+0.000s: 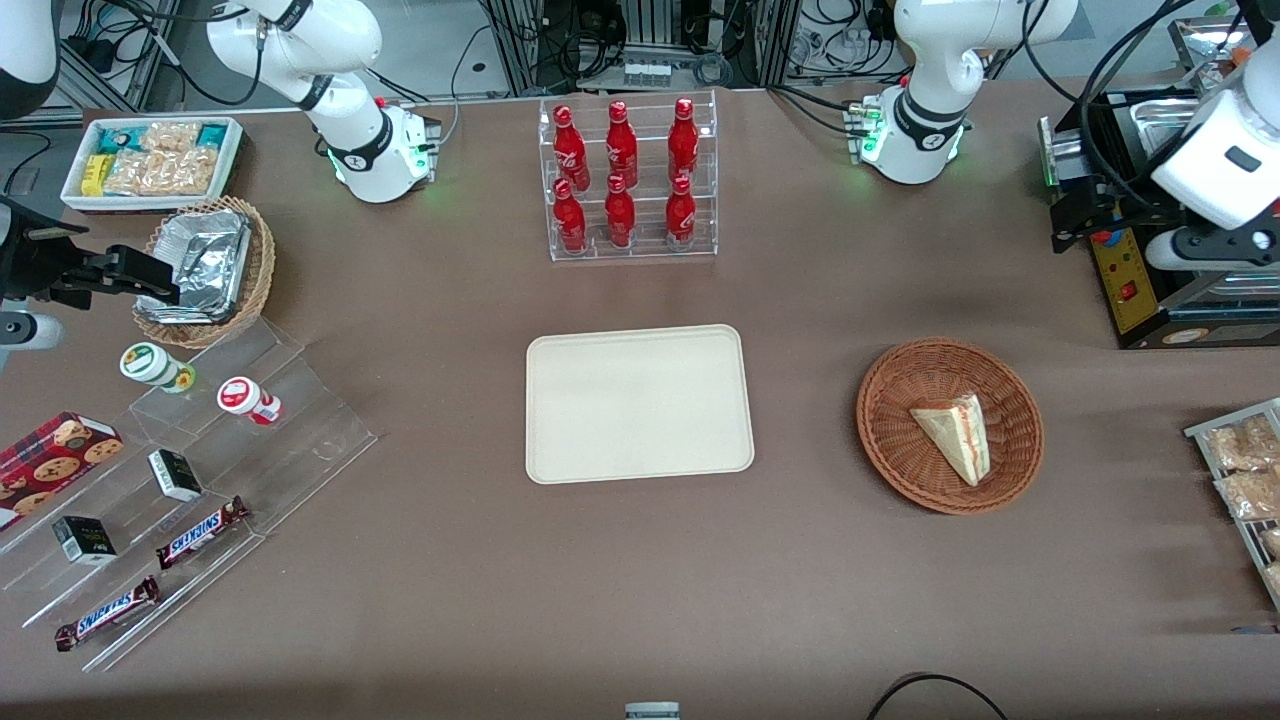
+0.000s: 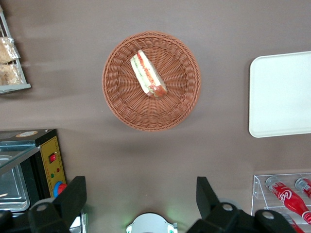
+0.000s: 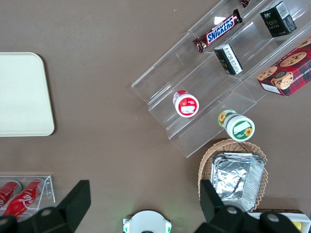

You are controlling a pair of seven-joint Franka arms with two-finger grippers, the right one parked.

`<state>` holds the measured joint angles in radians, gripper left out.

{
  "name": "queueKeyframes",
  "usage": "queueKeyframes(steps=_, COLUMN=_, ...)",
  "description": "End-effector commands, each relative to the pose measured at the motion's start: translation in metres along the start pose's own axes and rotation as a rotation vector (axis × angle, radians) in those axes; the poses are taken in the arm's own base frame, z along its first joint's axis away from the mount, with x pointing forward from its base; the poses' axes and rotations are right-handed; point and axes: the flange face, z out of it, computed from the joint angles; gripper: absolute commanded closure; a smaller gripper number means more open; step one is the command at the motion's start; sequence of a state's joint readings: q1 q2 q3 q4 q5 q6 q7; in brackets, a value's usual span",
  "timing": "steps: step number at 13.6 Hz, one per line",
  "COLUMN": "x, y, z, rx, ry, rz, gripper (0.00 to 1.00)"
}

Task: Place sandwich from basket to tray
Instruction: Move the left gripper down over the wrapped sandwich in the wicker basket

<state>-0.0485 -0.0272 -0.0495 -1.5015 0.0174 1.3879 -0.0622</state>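
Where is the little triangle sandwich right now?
The triangular white-bread sandwich lies in the round reddish-brown wicker basket, beside the cream rectangular tray, toward the working arm's end. The gripper hangs open high above the table.

Six red bottles (image 1: 620,175), two Snickers bars (image 1: 203,531), one sandwich (image 1: 955,435), one tray (image 1: 638,402)

robot lab, cable racks (image 1: 650,40), mock shop goods

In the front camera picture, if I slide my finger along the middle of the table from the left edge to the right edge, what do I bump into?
Clear stepped stand with snacks → tray → basket with the sandwich in it. The gripper hangs open above the table, touching none.
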Motion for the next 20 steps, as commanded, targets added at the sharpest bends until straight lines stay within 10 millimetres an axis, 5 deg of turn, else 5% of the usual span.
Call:
queueKeyframes(steps=1, x=0.001, y=-0.004, z=-0.006, rx=-0.009, ry=0.008, rz=-0.019, gripper=0.00)
queueKeyframes(steps=4, x=0.015, y=-0.005, z=0.008, rx=-0.005, ry=0.003, rz=-0.023, gripper=0.00)
queueKeyframes(steps=8, x=0.049, y=-0.009, z=0.085, rx=-0.003, ry=-0.003, rz=-0.044, gripper=0.00)
queueKeyframes(steps=14, x=0.053, y=-0.016, z=0.227, rx=-0.010, ry=0.076, rz=-0.300, gripper=0.00)
queueKeyframes(steps=20, x=0.053, y=-0.014, z=0.312, rx=-0.056, ry=0.157, rz=-0.588, gripper=0.00)
